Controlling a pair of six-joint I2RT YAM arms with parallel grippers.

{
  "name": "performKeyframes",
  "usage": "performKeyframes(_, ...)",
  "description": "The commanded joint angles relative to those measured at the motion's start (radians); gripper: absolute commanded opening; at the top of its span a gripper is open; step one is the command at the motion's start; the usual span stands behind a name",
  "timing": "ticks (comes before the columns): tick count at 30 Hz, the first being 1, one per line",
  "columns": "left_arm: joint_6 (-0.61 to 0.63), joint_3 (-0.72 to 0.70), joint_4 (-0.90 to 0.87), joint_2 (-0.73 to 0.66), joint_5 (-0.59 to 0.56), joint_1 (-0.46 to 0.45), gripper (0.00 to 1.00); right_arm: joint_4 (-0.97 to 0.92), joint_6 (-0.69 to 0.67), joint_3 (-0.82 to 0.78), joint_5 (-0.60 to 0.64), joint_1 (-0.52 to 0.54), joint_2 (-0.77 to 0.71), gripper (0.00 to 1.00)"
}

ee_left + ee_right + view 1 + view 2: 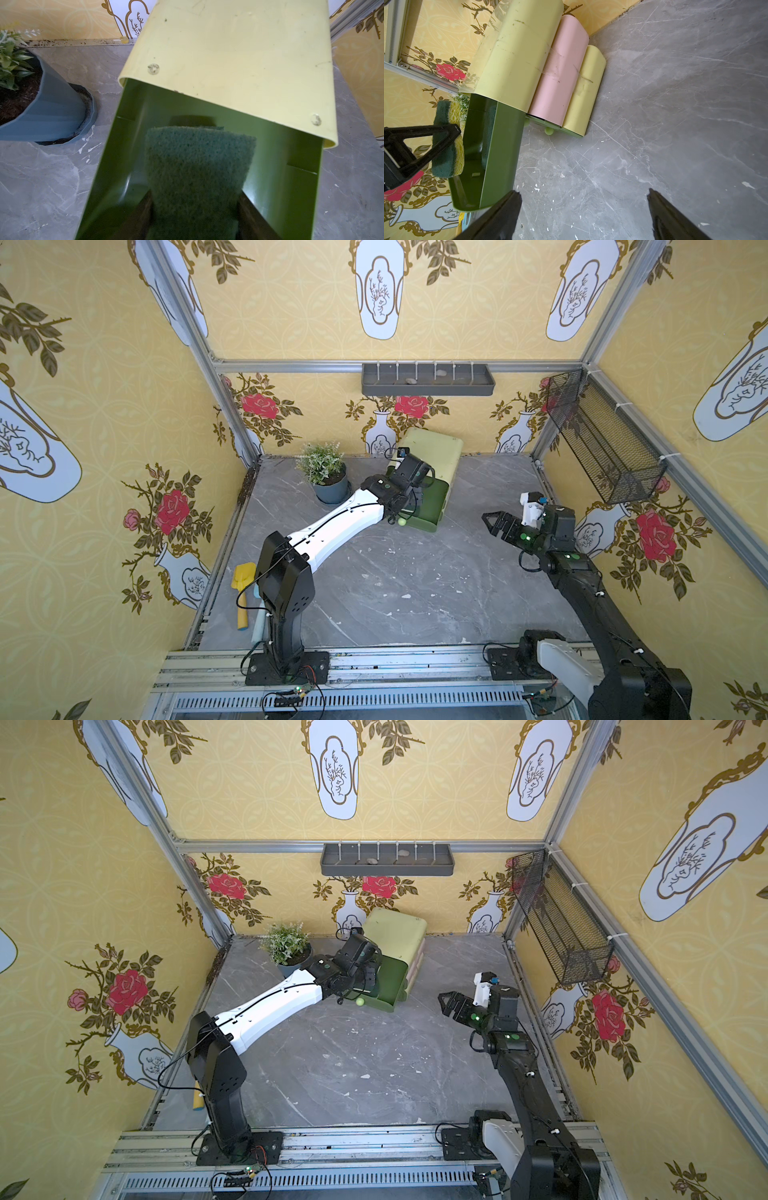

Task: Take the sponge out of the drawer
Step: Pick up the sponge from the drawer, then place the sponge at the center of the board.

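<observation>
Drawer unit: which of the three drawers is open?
The top drawer, dark green, pulled out from the light-green tier; those in the pink tier and yellow tier are shut.

The sponge [446,164], yellow with its dark green scouring face turned up, is hanging pinched in the left claw [195,209] just above the dark green drawer [500,149], which is standing pulled out.

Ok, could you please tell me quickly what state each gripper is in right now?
Left gripper: closed on the sponge, at the open drawer.
Right gripper: open, holding nothing.
</observation>
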Motion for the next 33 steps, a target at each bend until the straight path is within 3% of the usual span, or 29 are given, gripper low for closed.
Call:
performKeyframes(1, 0.005, -0.025, 0.018, -0.025, 0.004, 0.000, 0.55, 0.013, -0.010, 0.001, -0.003, 0.000, 0.002, 0.98)
performKeyframes(13, 0.015, -0.163, 0.025, -0.191, -0.038, -0.006, 0.55, 0.014, -0.009, 0.002, -0.008, 0.000, 0.002, 0.97)
performKeyframes(33, 0.003, -0.625, 0.073, -0.522, -0.072, 0.013, 0.55, 0.015, -0.011, 0.003, -0.012, 0.002, 0.011, 0.97)
